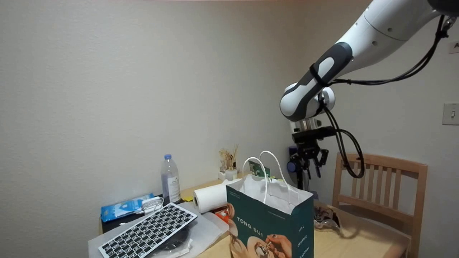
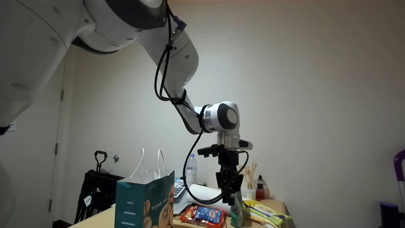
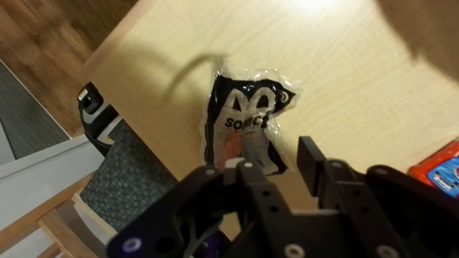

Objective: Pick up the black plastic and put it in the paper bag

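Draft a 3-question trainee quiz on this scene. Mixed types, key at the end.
1. Multiple choice: the main colour of the paper bag is
a) red
b) green
c) yellow

2. Fill in: in the wrist view, the black plastic packet lies on the table and bears the large printed word ____.

3. True or false: the gripper is open and holds nothing.

Key: 1 b; 2 SONIC; 3 true.

Walls (image 1: 125,89) pale; light switch (image 1: 451,114) fitted. Slat-backed wooden chair (image 1: 376,208) stands beside light-wood table (image 1: 362,233). Floor (image 3: 53,43) shows brown wood-look planks.
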Robot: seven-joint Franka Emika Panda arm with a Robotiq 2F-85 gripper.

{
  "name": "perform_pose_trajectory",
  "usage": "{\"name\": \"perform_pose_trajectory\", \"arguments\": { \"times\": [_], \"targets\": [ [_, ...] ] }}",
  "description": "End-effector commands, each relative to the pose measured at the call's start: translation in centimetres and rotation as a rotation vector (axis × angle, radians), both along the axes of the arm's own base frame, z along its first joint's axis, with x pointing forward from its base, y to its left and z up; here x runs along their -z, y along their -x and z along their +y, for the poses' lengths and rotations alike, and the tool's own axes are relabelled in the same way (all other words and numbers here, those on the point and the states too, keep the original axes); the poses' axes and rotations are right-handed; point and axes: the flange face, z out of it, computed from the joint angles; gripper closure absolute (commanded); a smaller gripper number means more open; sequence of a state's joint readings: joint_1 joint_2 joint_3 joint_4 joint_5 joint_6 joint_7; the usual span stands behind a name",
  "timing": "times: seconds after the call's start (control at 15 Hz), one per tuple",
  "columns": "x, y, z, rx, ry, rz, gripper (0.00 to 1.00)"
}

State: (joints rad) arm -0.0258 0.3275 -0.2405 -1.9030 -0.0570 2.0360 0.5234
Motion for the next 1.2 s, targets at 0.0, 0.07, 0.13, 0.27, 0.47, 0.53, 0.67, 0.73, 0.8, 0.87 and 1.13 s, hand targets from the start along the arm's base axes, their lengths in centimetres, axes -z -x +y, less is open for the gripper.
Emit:
{"name": "perform_pose_trajectory", "arguments": {
  "times": [0.0, 0.07, 0.13, 0.27, 0.47, 0.53, 0.67, 0.73, 0.8, 0.87, 1.13],
  "targets": [
    [3.5, 2.1, -1.3, 0.048, -0.035, 0.120, 0.33],
    [4.4, 2.7, -1.6, 0.046, -0.052, 0.163, 0.28],
    [4.9, 2.8, -2.1, 0.054, -0.038, 0.179, 0.20],
    [4.9, 2.3, -1.8, 0.049, -0.027, 0.158, 0.32],
    [5.4, 2.5, -2.0, 0.053, -0.028, 0.167, 0.20],
    [5.3, 2.4, -2.0, 0.053, -0.028, 0.167, 0.20],
    [7.4, 3.0, -1.0, 0.091, -0.080, 0.151, 0.04],
    [8.6, 3.2, -0.6, 0.110, -0.093, 0.146, 0.00],
    [10.4, 3.7, -0.4, 0.121, -0.102, 0.144, 0.00],
    [11.8, 4.2, -0.2, 0.113, -0.110, 0.152, 0.00],
    [16.6, 5.8, -0.5, 0.053, -0.072, 0.180, 0.00]
  ]
}}
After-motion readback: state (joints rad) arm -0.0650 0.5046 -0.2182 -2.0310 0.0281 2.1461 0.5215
